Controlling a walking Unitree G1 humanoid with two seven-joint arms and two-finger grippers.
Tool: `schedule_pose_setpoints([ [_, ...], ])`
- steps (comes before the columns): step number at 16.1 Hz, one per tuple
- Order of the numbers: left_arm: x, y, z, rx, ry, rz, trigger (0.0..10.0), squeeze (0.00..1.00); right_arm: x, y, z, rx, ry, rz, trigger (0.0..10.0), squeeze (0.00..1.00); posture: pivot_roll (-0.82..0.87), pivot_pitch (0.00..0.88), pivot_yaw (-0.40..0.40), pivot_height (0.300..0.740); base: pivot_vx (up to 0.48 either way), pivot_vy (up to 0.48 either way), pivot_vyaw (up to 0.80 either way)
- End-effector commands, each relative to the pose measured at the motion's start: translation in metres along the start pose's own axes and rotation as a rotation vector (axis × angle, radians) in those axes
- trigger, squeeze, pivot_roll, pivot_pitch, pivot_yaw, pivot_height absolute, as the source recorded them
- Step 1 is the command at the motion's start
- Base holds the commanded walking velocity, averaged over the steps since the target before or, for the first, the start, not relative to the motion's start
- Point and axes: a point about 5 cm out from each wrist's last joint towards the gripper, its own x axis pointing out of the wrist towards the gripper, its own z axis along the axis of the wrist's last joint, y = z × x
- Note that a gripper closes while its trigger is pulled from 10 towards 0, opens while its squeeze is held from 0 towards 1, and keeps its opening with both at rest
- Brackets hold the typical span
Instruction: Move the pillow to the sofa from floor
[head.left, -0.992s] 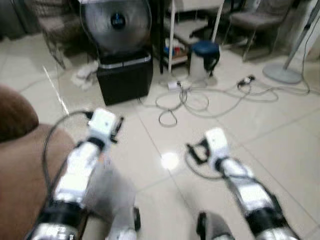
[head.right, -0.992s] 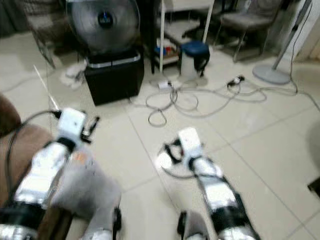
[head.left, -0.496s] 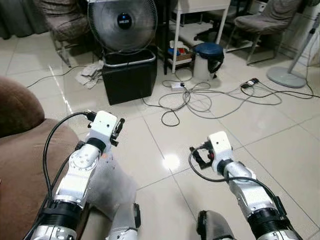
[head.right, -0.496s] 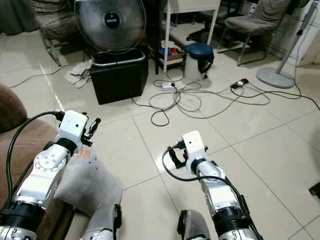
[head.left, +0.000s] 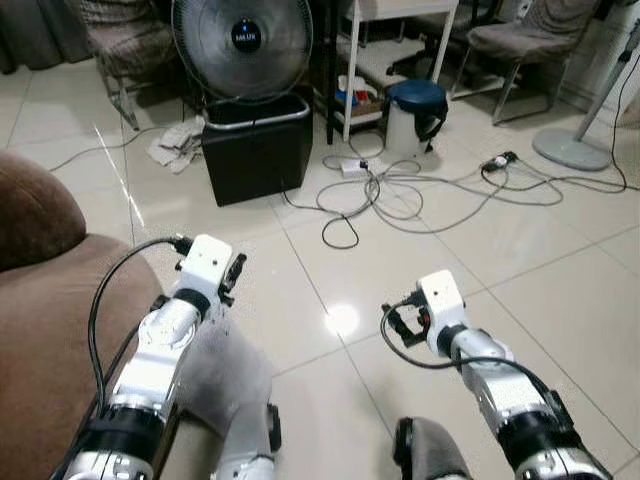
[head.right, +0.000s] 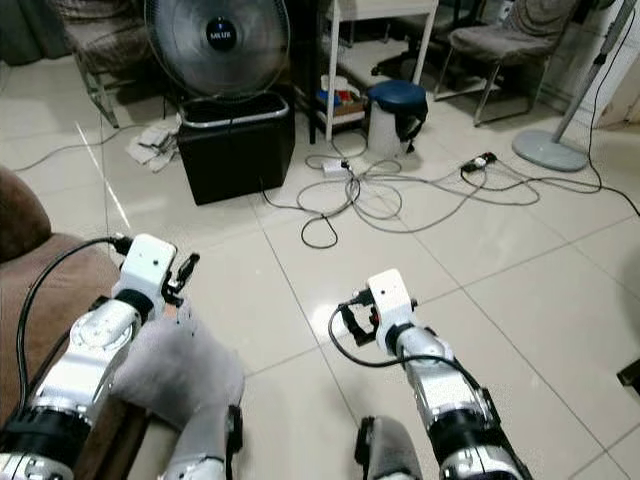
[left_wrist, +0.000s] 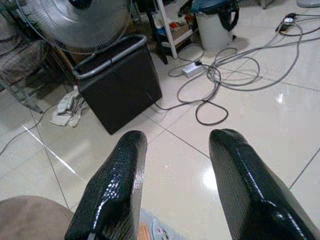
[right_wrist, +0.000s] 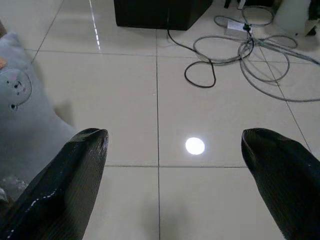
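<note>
Pillow (right_wrist: 22, 115) print faces right hand (right_wrist: 170, 175), whose fingers spread wide.

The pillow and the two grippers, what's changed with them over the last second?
Little: the camera steadied and shifted slightly. The grey pillow stays under the left arm beside the brown sofa. Left gripper and right gripper remain open and empty above the tiles.

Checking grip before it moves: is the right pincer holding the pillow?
No, the right pincer is wide open over bare tile, with the grey pillow off to its side.
</note>
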Motion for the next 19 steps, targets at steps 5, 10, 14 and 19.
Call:
schedule_pose_setpoints([
  [5, 0.0, 0.001, -0.006, 0.006, 0.021, 0.001, 10.0, 0.0, 0.003, 0.001, -0.014, -0.004, 0.026, 0.005, 10.0, 0.0, 0.15, 0.0, -0.012, 0.541, 0.0, 0.0, 0.0],
  [10, 0.002, 0.002, -0.017, -0.014, 0.075, 0.019, 10.0, 0.0, 0.005, 0.003, -0.018, -0.008, 0.017, 0.041, 10.0, 0.0, 0.13, 0.0, -0.005, 0.541, 0.0, 0.0, 0.0],
  [14, 0.009, 0.027, -0.03, -0.141, 0.178, 0.174, 10.0, 1.0, 0.013, 0.014, -0.006, -0.064, -0.031, 0.111, 10.0, 0.0, 0.12, 0.0, -0.005, 0.541, 0.0, 0.0, 0.0],
  [19, 0.004, 0.047, -0.052, -0.135, 0.29, 0.286, 10.0, 1.0, 0.02, 0.039, 0.025, -0.159, -0.174, 0.334, 10.0, 0.0, 0.11, 0.0, -0.026, 0.541, 0.0, 0.0, 0.0],
])
